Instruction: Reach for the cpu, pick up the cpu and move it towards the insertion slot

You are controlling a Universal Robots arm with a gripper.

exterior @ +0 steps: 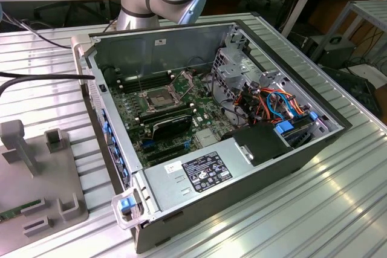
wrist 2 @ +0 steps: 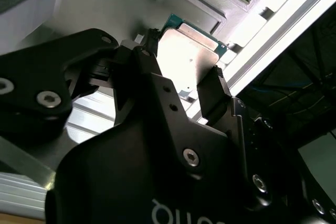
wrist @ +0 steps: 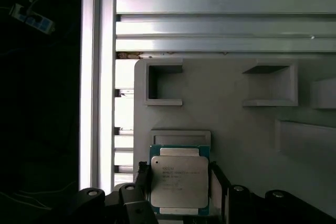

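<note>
clasping cpu (wrist: 179, 181) — gripper (wrist: 179, 174) above grey tray (wrist: 236, 129)

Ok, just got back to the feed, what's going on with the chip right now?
The arm's pincer is shut on the cpu, with a finger on each of two opposite edges, as both wrist views show. The chip is held just above the grey parts tray, partly over a square pocket in it. In the exterior view, the insertion slot inside the open computer case shows its dark centre, so the cpu has not reached it yet.
</note>
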